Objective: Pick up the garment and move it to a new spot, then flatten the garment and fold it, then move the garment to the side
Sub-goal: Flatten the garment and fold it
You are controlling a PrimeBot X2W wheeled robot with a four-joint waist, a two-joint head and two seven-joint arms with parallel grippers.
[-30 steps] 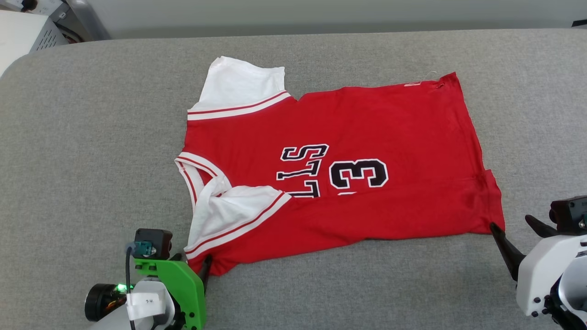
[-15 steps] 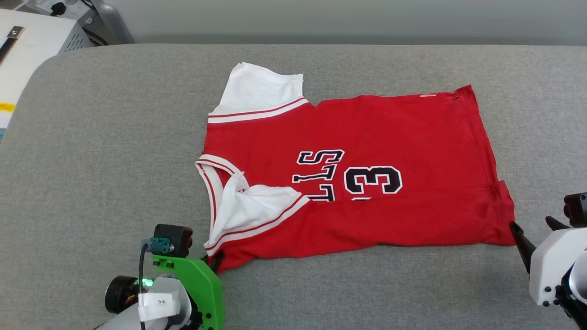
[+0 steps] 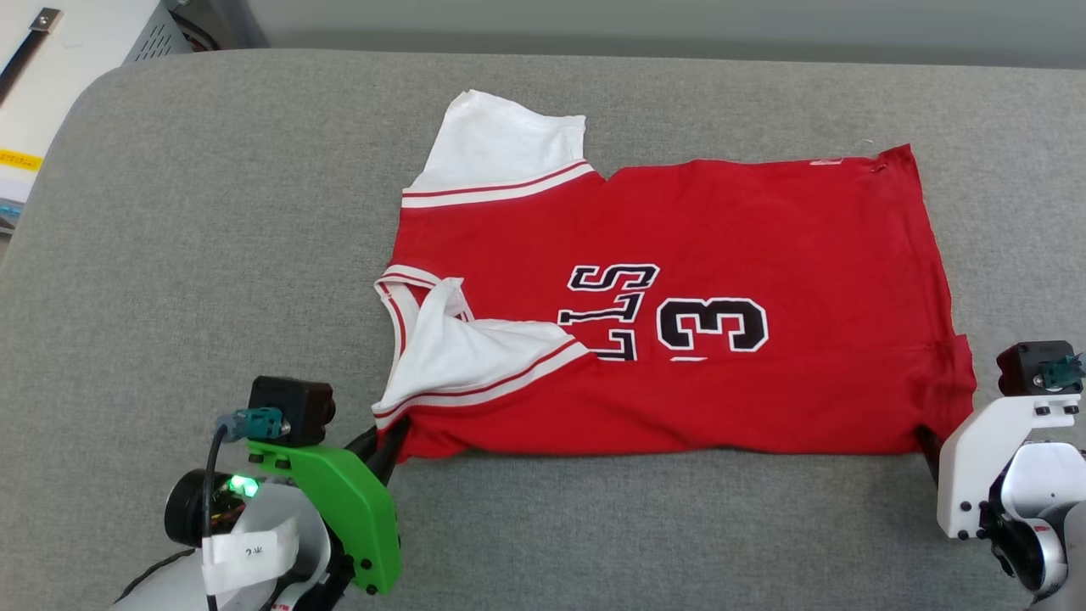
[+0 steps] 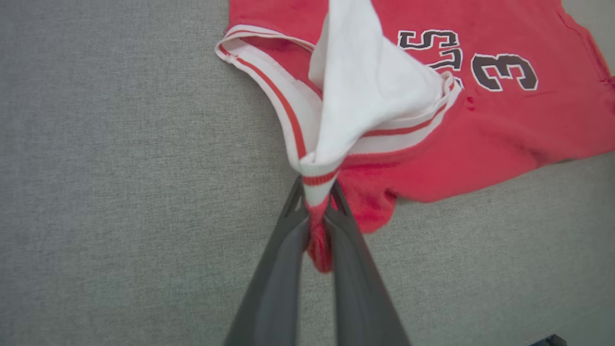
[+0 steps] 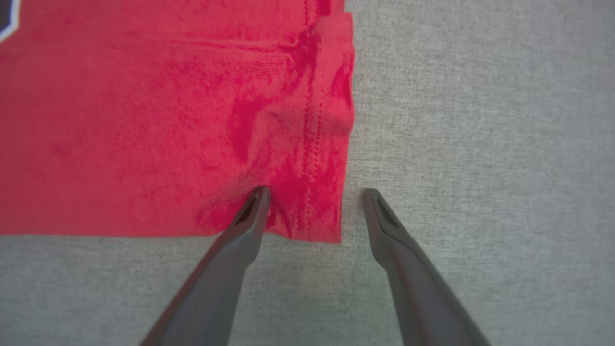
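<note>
The garment (image 3: pixel 764 255) is bright red. Right at the tips of the left claw (image 4: pixel 317 192), its white sleeve (image 4: pixel 365 96) ends in a white band crossed by a thin red stripe. Just beyond that claw, to its left, the collar trim (image 4: pixel 269 84) repeats the white-and-red striping. Further off to its right the lettering (image 4: pixel 502 72) is black, outlined in white. Between the dark grey fingers (image 5: pixel 226 259) of the right claw (image 5: pixel 316 192) the cloth is plain red with a row of red stitching. Under both claws the surface (image 3: pixel 212 212) is a flecked light grey weave. Behind the left claw sits a vivid green bracket (image 3: pixel 339 501), and behind the right claw a white bracket (image 3: pixel 976 450).
</note>
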